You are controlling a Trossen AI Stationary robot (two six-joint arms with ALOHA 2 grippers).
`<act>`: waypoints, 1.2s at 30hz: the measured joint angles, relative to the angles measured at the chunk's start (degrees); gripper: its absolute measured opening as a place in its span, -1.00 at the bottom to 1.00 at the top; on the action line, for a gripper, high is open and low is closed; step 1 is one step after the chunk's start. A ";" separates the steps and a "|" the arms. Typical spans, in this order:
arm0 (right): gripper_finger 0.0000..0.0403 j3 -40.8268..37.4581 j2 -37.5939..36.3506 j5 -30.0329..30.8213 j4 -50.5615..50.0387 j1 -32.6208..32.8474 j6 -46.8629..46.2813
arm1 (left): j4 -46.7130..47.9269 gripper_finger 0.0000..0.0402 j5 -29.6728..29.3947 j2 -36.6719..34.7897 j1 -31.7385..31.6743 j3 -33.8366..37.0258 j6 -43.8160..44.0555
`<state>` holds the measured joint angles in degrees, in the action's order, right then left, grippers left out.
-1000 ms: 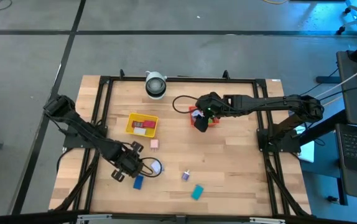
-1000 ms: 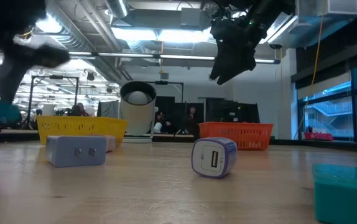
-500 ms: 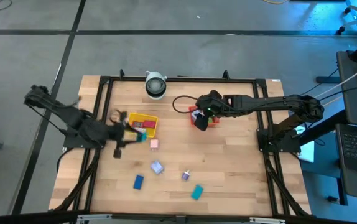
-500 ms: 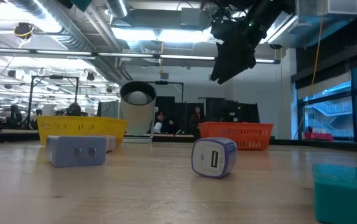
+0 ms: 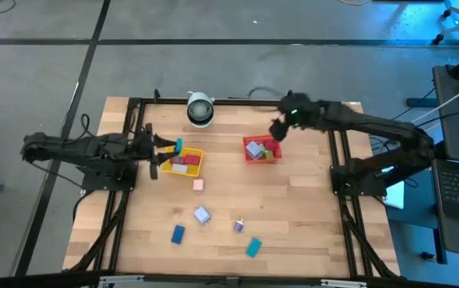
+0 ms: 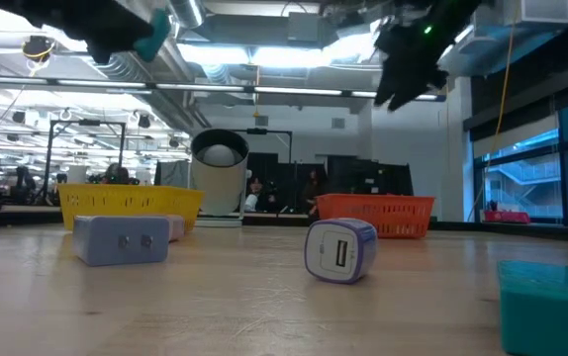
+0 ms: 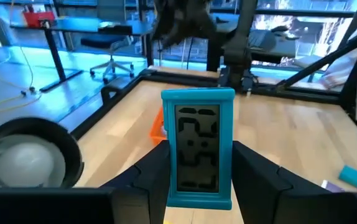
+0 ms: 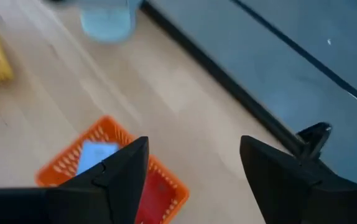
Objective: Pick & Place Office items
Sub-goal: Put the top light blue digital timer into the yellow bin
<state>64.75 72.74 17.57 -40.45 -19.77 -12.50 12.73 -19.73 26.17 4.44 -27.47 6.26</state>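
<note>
Pale wooden planking covers the table [image 5: 293, 208], framed by dark rails, with a white round device [image 5: 200, 109] at its far edge and a dim open-plan room showing beyond in the low view. At the table's left edge the left gripper [image 5: 165, 149] hangs over the far left corner of the yellow tray [image 5: 170, 166], and its two fingers are clamped on a teal block [image 7: 197, 155] with a dark patterned face, held upright so that its long axis runs up and down between the pads. That makes the relation that matters plain: the tray lies directly below and just ahead of the held piece, already holding a red piece [image 5: 183, 162], so I judge the coming move to be a short drop or lowering into it, with no turning needed. The right gripper [image 5: 278, 128] stands apart with its fingers spread and nothing between them, just beyond the far right corner of the red tray [image 5: 250, 156], which holds a whitish piece [image 5: 254, 147]. Loose on the planks lie a pink block [image 5: 198, 185], a pale purple cube [image 5: 202, 214], a blue block [image 5: 177, 234], a small purple piece [image 5: 238, 226] and another teal block [image 5: 253, 247]. These lie nearer the table's front middle, roughly between both arms, though slightly closer to the left one.
</note>
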 joint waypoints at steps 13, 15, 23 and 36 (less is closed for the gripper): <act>0.27 -30.26 -32.54 -25.84 26.61 -7.76 -5.61 | 1.27 -0.30 13.95 2.52 -17.31 2.19 1.19; 0.27 -33.29 -33.67 -26.62 29.44 -7.19 -5.88 | 2.39 -0.30 16.27 4.30 -19.46 2.19 1.54; 0.27 -38.03 -34.20 -25.93 36.50 -3.26 -7.07 | 1.84 -0.30 21.25 13.75 -22.66 2.19 -0.28; 0.27 -38.06 -34.20 -25.66 36.66 -0.38 -7.90 | 6.42 -0.30 23.91 21.99 -24.15 1.79 -0.88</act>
<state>26.70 38.54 -8.09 -3.79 -20.14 -20.40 19.15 4.18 48.16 -19.70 -25.68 5.38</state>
